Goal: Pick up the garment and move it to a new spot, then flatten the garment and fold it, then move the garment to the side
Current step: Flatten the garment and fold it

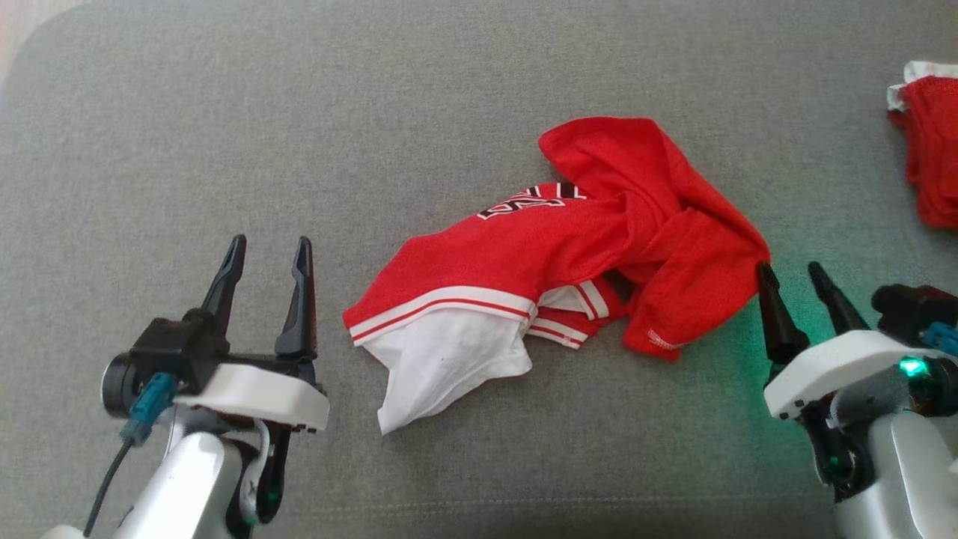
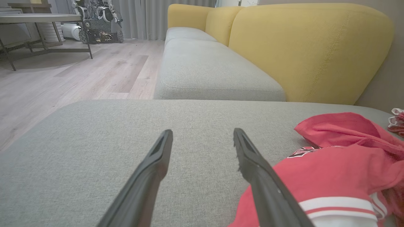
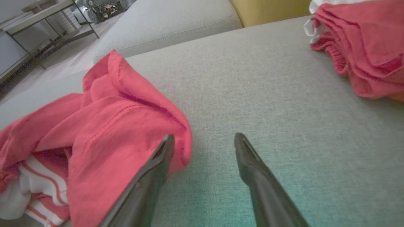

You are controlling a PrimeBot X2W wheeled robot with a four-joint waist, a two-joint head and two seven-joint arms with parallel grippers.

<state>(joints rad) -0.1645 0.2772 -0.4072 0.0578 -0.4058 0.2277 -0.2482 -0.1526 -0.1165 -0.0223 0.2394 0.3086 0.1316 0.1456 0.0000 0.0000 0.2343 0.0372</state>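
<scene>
Garment [image 1: 569,247] of red mesh with white trim lies crumpled on the grey cushion [image 1: 374,112], between the two grippers. The left gripper [image 1: 270,243] has its fingers spread apart with nothing between them. The striped hem and the white inner layer of the garment are near these fingers, on the side toward the other gripper, and do not touch them. In the left wrist view the red cloth shows behind the finger on that side.

The right gripper [image 1: 788,269] is also released: its two fingers stand apart over bare cushion and hold nothing. A red fold of the garment comes just beside the tip of the finger nearer to it. Whether cloth and tip touch, I cannot tell. A green light glows on the cushion under these fingers.

Beyond the right fingertips and to their outer side, well apart, lies a second red garment [image 1: 932,142] with white edge. Far ahead of the left fingers stands a yellow sofa back [image 2: 309,47].
</scene>
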